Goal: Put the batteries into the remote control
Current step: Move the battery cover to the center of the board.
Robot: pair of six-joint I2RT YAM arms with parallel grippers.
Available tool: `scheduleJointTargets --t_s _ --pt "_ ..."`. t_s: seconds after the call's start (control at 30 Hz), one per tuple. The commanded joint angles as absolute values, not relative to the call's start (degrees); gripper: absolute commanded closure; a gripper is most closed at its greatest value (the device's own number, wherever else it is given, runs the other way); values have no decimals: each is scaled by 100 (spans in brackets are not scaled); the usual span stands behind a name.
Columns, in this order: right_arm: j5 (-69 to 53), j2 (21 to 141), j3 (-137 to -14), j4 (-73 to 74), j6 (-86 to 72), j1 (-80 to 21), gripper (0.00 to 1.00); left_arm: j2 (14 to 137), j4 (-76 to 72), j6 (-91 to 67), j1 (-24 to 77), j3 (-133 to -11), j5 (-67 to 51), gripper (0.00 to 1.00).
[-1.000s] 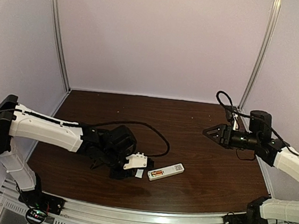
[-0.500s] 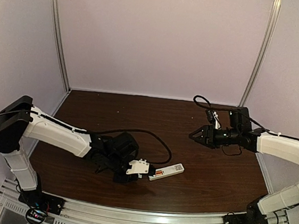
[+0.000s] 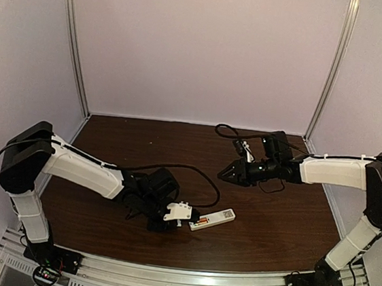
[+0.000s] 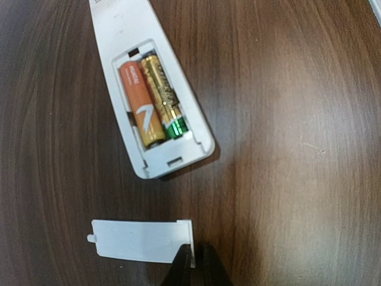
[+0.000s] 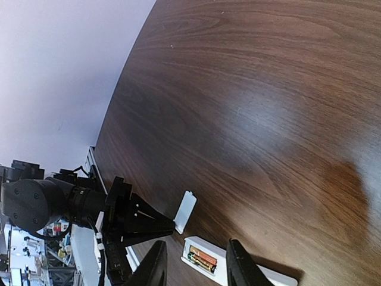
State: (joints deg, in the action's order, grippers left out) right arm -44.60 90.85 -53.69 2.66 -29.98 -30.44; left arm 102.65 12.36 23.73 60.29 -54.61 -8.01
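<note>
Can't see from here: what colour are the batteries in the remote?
The batteries: one orange, one gold, green-tipped. Left wrist view shows them best.

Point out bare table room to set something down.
Bare: the back strip between the rear wall and the right tool, and the front right, past the remote control. Crowded: front centre, where left tool, cover plate and remote control meet.

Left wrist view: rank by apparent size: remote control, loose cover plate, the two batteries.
1. remote control, largest even though cropped at the top edge.
2. cover plate.
3. orange battery and gold battery: they look alike, so no ranking between them.
</note>
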Motion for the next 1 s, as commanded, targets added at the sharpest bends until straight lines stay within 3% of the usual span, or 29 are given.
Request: scheduleJointTargets --t_s 0.0,0.4,0.97 --pt "-4585 9570 -5798 31 -2981 -3305 67 10455 1154 2419 5973 -5561 -929 93" --pt "-5157 10816 -6797 -42 -2884 -3819 73 10503 1453 2657 6112 -5369 -967 97" --pt "-4986 11616 -7782 1884 -1746 -4134 79 11000 1811 2732 6590 -5290 -265 100"
